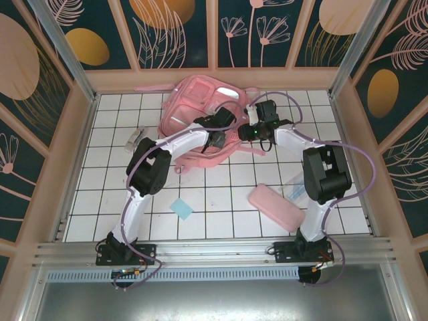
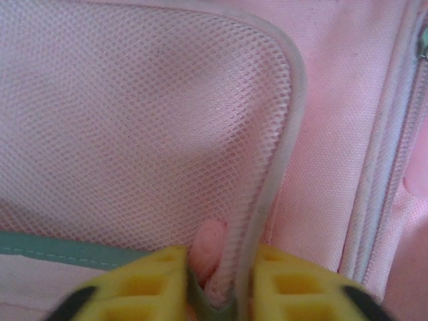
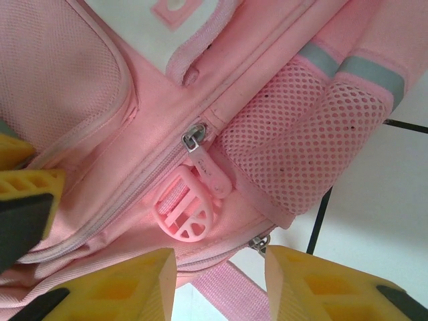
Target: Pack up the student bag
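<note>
The table (image 1: 221, 200) is white tile, set inside a booth of dark panels painted with flowers. Nearest my bases lie a small blue paper square (image 1: 180, 208) and a flat pink pencil case (image 1: 276, 206), well apart from each other. Farther out, toward the back wall, the pink bag (image 1: 200, 110) lies flat, and my left arm reaches over it, my right to its right side.

My left gripper (image 1: 215, 139) is on the bag. Its wrist camera shows what the overhead view cannot: the yellow fingers (image 2: 160, 284) are clenched on the piped edge of a mesh pocket (image 2: 134, 120), fabric bunched between them.

My right gripper (image 1: 251, 132) sits just beside it. From its wrist, the fingers (image 3: 314, 287) stand apart, grasping nothing, above the bag's side. Just past them hangs a round pink tag (image 3: 186, 212) on a zip pull (image 3: 195, 137), and beyond that a mesh side pocket (image 3: 301, 140) under grey strips (image 3: 348, 67).
</note>
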